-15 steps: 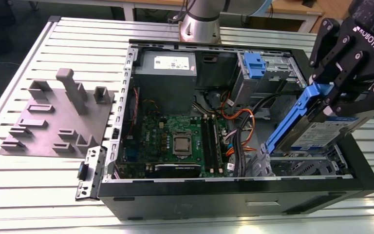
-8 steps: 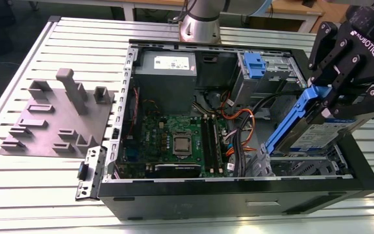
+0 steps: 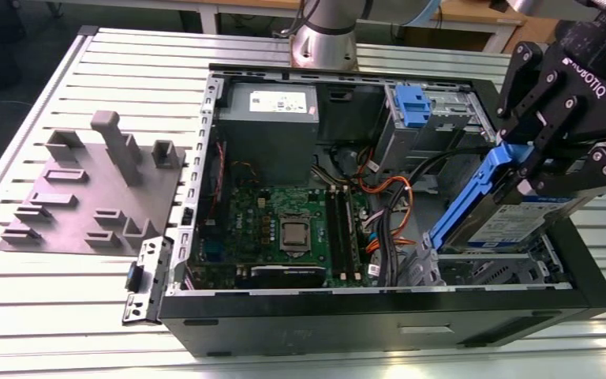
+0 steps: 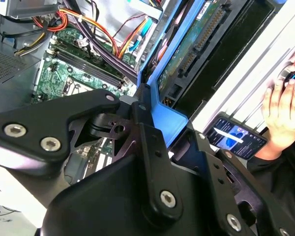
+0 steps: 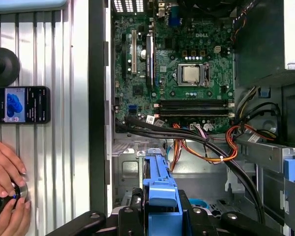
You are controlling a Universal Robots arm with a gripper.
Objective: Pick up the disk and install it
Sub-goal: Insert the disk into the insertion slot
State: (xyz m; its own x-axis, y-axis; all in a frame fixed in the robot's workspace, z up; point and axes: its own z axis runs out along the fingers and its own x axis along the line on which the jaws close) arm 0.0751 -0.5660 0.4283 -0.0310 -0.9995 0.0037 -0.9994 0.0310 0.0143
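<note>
My gripper [image 3: 561, 175] is shut on the disk [image 3: 516, 219], a silver-grey drive with a white-and-blue label and blue rails. In the exterior view it hangs tilted over the corner of the open computer case [image 3: 387, 312] on that view's right, its lower end just above a bay there. In the second wrist view the disk [image 4: 189, 51] shows its green circuit board and connector, with the blue rail running into the gripper [image 4: 160, 130]. The first wrist view has the disk's blue rail end [image 5: 160, 191] clamped in the gripper [image 5: 160, 214], above the case's metal bay floor.
Inside the case lie the motherboard [image 3: 282, 225], a grey power-supply box [image 3: 269, 118], a drive cage with a blue latch [image 3: 413, 106] and orange cables [image 3: 387, 189]. A grey fixture plate [image 3: 92, 189] sits at the exterior view's left. A phone [image 5: 19, 104] and a person's hands [image 5: 5, 196] are beside the case.
</note>
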